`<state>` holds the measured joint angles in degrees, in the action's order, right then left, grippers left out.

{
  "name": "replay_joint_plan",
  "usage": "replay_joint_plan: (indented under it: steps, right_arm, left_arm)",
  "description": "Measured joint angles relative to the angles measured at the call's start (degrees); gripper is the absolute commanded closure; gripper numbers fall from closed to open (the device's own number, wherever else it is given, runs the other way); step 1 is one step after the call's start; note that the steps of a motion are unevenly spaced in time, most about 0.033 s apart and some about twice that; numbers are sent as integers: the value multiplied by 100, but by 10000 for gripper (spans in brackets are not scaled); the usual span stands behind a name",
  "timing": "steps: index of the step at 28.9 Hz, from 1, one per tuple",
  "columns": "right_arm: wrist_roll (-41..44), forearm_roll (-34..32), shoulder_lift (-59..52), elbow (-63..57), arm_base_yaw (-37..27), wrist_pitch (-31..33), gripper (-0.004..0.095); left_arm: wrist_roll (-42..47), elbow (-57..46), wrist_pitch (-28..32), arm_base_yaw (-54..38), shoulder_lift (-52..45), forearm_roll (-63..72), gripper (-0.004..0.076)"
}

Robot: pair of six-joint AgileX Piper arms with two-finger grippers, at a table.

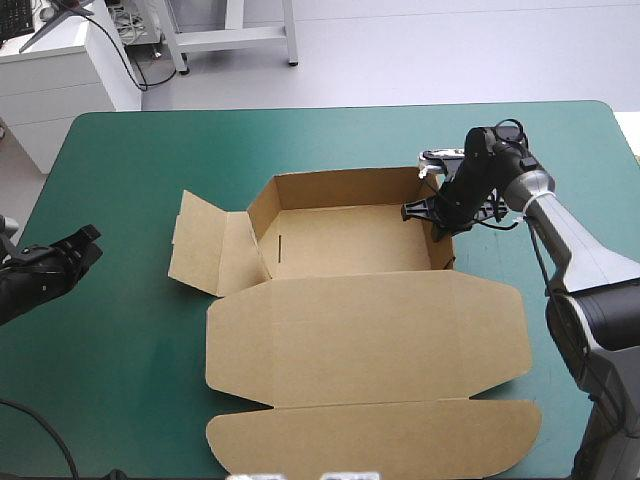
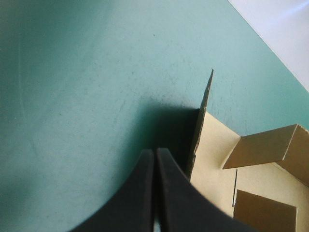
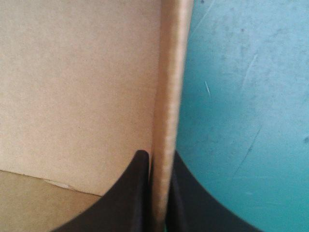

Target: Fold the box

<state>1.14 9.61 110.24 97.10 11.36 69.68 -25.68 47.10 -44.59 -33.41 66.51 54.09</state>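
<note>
From above, the box (image 1: 350, 245) sits mid-table (image 1: 150, 150) as an open tray, far and side walls up, its lid (image 1: 370, 340) flat toward the near edge, and a flap (image 1: 205, 245) splayed out on its left side, partly raised. The right gripper (image 1: 436, 214) is at the tray's right wall near the far corner. The left gripper (image 1: 85, 248) hovers by the table's left edge, well apart from the box. In the left wrist view, that gripper (image 2: 154, 193) has its fingers pressed together in one point, holding nothing (only teal-green cover ahead), with the box (image 2: 212, 145) just beside it. In the right wrist view, the gripper (image 3: 159, 193) pinches the upright wall (image 3: 166, 96), one finger inside the tray, one outside over the cover.
</note>
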Motion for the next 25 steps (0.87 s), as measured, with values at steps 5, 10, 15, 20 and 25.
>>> replay_joint_plan:
  steps: [5,10,15,20,25]
  right_arm:
    - [-114,-11,-240,41,0,36,908]
    - [-326,-37,-1059,73,-29,83,908]
    - [-538,-29,-2111,109,-238,137,908]
    - [-690,169,-2688,123,-426,164,908]
    - [-1016,747,-2785,123,-427,164,908]
  left_arm:
    - [-95,0,-26,0,0,-5,733]
    - [-487,0,-109,0,0,-28,733]
    - [-611,0,-102,0,0,-46,732]
    - [-651,0,-67,0,0,-154,701]
    - [-972,0,-123,0,0,-186,428]
